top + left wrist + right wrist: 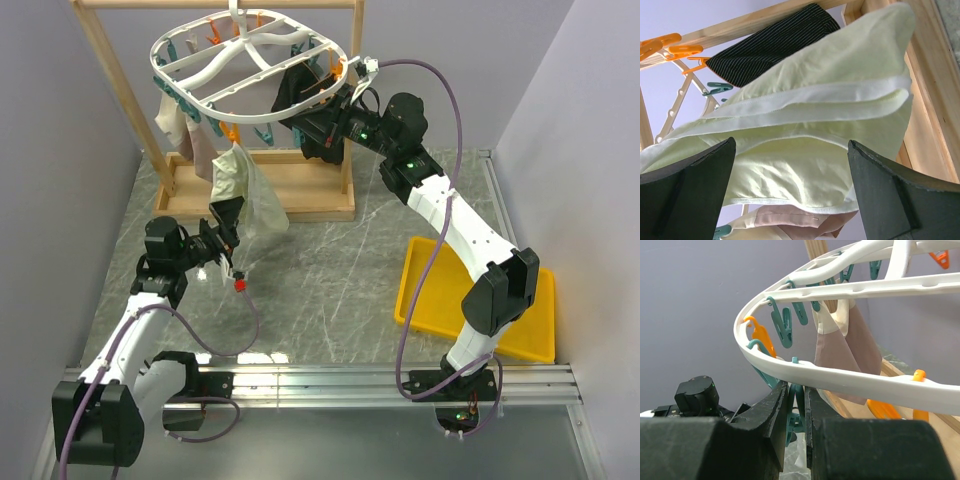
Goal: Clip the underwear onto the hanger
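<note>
The underwear (237, 185) hangs limp under the front rim of the hanger (855, 384), its top bunched up at an orange clip (232, 133). Whether that clip actually bites the cloth is too small to tell from above. Nothing else bears it, so I judge that one corner is pegged.

The left fingers (685, 190) stand as wide apart as they go, well below the hanger's front rim. The pale fabric fills the gap between them, but neither finger presses on it, so they hold nothing. The right fingers (765, 415) are at the hanger's right rim, beside the black garment (293, 90). They are drawn nearly together with a teal clip (794, 415) in the narrow slot between them, and they seem to pinch it.

The brief is light, soft and floppy. It will fold, sag and slide out of a loose pinch, but it cannot be damaged by a firm one. The best place to take it is the stitched band (805, 102) running across the left wrist view, where the cloth is doubled and gives the fingers an edge to hold. From there the free corner could probably be lifted to the next clip along the hanger's rim, keeping the band taut so that the clip closes on the band rather than on loose cloth.
</note>
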Controlling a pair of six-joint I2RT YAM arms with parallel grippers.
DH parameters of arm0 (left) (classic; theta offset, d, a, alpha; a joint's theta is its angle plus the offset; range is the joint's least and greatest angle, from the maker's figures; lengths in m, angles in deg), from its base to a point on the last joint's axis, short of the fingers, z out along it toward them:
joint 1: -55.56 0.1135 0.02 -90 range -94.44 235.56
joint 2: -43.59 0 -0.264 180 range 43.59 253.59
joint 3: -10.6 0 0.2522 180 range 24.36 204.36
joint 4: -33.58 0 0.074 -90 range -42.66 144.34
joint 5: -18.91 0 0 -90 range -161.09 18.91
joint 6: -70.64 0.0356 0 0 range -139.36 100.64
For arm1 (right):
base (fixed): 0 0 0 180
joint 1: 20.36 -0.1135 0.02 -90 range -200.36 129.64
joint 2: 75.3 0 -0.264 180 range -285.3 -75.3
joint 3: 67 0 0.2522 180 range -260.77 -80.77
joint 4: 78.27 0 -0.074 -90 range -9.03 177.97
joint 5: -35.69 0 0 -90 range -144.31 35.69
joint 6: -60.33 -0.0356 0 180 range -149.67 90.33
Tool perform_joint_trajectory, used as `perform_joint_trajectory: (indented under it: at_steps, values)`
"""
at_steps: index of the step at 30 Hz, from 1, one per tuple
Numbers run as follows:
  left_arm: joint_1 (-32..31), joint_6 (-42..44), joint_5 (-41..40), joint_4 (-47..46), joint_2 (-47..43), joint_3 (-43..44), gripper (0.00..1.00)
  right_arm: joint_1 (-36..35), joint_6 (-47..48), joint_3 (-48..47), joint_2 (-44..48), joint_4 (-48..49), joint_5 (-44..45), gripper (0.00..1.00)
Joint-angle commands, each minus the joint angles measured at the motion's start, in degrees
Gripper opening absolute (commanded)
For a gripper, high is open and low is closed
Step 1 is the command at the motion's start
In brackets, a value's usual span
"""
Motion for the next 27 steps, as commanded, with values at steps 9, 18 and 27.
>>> perform_joint_trajectory:
  at_steps: [9,18,27]
  values:
    - [0.5,4.98,4.47,-4.59,2.31,0.18,0.99,0.23,-1.07,-1.85,-0.11,0.93,-3.86,0.0]
    - [0.5,7.35,7.2,-6.09,5.04,1.23,0.99,0.49,-1.51,-2.03,-0.55,0.75,-3.95,0.0]
    - [0.5,10.87,8.61,-5.04,6.36,1.94,0.99,0.49,-1.95,-2.29,-0.9,0.58,-4.21,0.0]
